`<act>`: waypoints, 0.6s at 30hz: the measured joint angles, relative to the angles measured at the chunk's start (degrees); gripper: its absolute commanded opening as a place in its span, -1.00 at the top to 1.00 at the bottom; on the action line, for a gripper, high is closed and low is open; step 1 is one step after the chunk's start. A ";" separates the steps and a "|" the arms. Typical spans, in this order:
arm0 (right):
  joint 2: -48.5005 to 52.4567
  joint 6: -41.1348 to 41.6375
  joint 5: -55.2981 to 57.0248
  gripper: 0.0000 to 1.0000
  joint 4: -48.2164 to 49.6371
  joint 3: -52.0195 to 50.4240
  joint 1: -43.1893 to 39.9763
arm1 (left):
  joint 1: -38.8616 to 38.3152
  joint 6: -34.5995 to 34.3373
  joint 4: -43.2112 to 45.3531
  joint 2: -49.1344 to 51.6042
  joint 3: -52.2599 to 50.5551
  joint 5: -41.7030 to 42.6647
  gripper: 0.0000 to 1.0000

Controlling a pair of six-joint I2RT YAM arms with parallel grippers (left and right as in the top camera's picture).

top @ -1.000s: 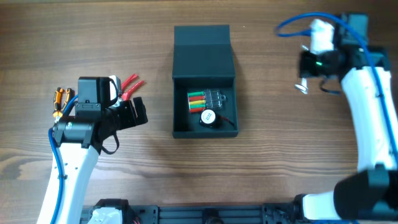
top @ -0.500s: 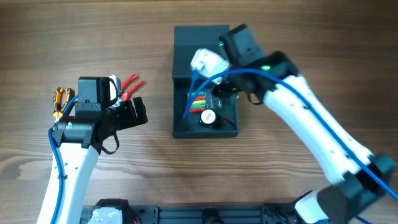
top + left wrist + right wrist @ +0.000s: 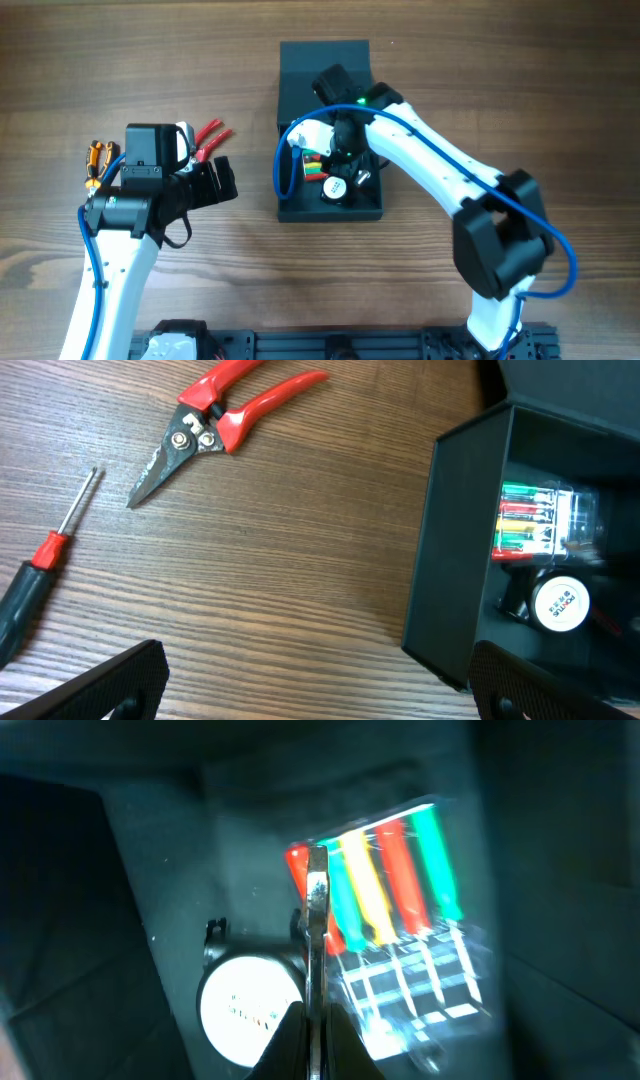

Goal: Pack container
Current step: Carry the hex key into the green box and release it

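Observation:
The dark teal-grey container (image 3: 283, 160) stands at the table's middle, its flap lid (image 3: 322, 68) open toward the far side. Inside lie a clear case of coloured-handled bits (image 3: 318, 160) and a white round disc (image 3: 335, 188). My right gripper (image 3: 345, 150) reaches into the container and is shut on a thin metal tool (image 3: 317, 920), held edge-on above the disc (image 3: 245, 1000) and the case (image 3: 390, 890). My left gripper (image 3: 222, 180) is open and empty over bare wood left of the container (image 3: 455, 550).
Red-handled pliers (image 3: 208, 138) lie left of the container and also show in the left wrist view (image 3: 225, 420). A red-and-black screwdriver (image 3: 35, 580) lies nearer the left edge. An orange-handled tool (image 3: 95, 160) sits at the far left beside my left arm.
My right arm swung from the table's far right to over the container and lowered into it with the metal tool. The left arm has not moved.

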 measured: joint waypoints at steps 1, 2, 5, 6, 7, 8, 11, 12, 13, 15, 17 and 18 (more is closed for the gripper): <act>0.98 -0.22 -0.42 0.90 -0.02 -0.02 0.00 | 0.00 0.00 0.00 0.00 0.00 0.00 -0.99; 1.79 -0.33 -0.70 0.88 -0.02 -0.02 0.00 | 0.00 0.00 0.00 0.00 0.00 0.00 -1.00; 2.75 -0.55 -1.03 0.55 -0.04 -0.11 0.00 | 0.00 0.00 0.00 0.00 0.00 0.00 -0.99; 2.75 -0.70 -1.05 0.13 -0.04 -0.11 0.00 | 0.00 0.00 0.00 0.00 0.00 0.00 -0.99; 2.75 -0.87 -1.09 -0.11 -0.02 -0.11 0.00 | 0.00 0.00 0.00 0.00 0.00 0.00 -0.99; 2.75 -0.55 -1.25 -0.20 -0.02 -0.11 0.00 | 0.00 0.00 0.02 0.00 0.00 0.00 -0.99; 2.75 -0.13 -1.46 -0.24 -0.02 -0.11 0.00 | 0.00 0.00 0.13 0.00 0.00 0.00 -0.99; 2.75 -0.07 -1.49 -0.25 -0.04 -0.11 0.00 | 0.00 0.00 0.22 0.00 0.00 0.00 -1.00; 2.75 -0.04 -1.46 -0.25 -0.04 -0.11 0.00 | 0.00 0.00 0.26 0.00 0.00 0.00 -0.99; 2.75 0.20 -1.46 -0.24 -0.02 -0.11 0.00 | 0.00 0.00 0.24 0.00 0.00 0.00 -1.00; 2.75 0.72 -1.44 -0.24 -0.13 -0.11 0.00 | 0.00 0.00 0.24 0.00 0.00 0.00 -0.99; 2.75 1.07 -1.44 -0.24 -0.20 -0.11 0.00 | 0.00 0.00 0.24 0.00 0.00 0.00 -0.99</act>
